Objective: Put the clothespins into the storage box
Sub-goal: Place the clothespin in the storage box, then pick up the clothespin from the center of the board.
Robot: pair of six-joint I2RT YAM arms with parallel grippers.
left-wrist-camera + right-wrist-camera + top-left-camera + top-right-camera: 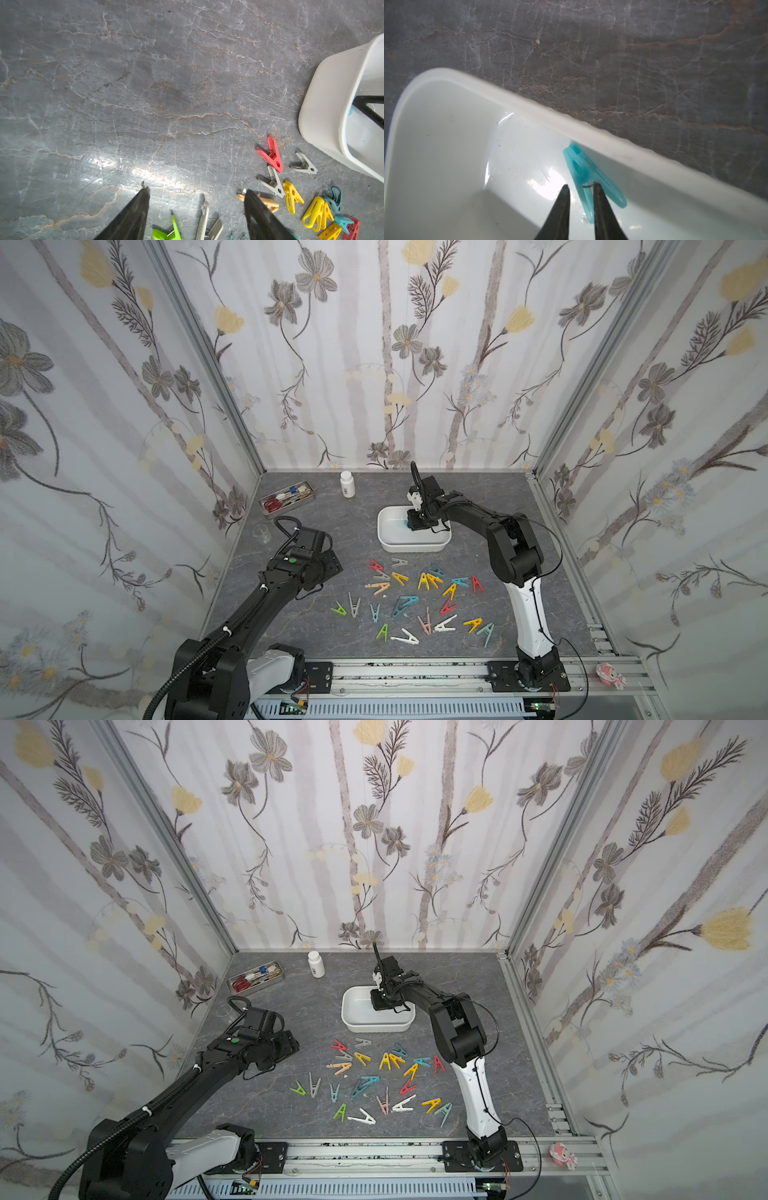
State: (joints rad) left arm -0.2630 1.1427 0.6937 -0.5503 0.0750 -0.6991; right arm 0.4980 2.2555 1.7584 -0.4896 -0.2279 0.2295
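My right claw point(581, 186) hangs inside the storage box point(411, 548), tips a narrow gap apart. A teal clothespin point(577, 166) lies on the box floor against the far wall, with one leg running between my tips. I see white on one side of that leg, so I judge the peg loose, not pinched.

My left claw point(197, 189) stands wide apart and empty, low over the worktop point(145, 83). A beige clothespin point(268, 203) is just beside one finger, and a grey clothespin point(204, 220) and a green clothespin point(174, 228) lie below the gap. The other clothespins point(424, 580) lie scattered flat on the worktop in front of the box, some of them touching.

I expect these pegs to be light, stiff and smooth, so they will likely skid or squirt out of a poor pinch. I would close across the two flat sides near the spring, not on the splayed legs, which would give. They lie flat, so my tips must reach right down to the stone.

In both top views my own wrists cover both sets of tips. Part of the box floor is hidden under my right arm, so I cannot count what is in there. The left wrist view cuts off the green and grey pegs, and the box rim is smeared in the right wrist view.
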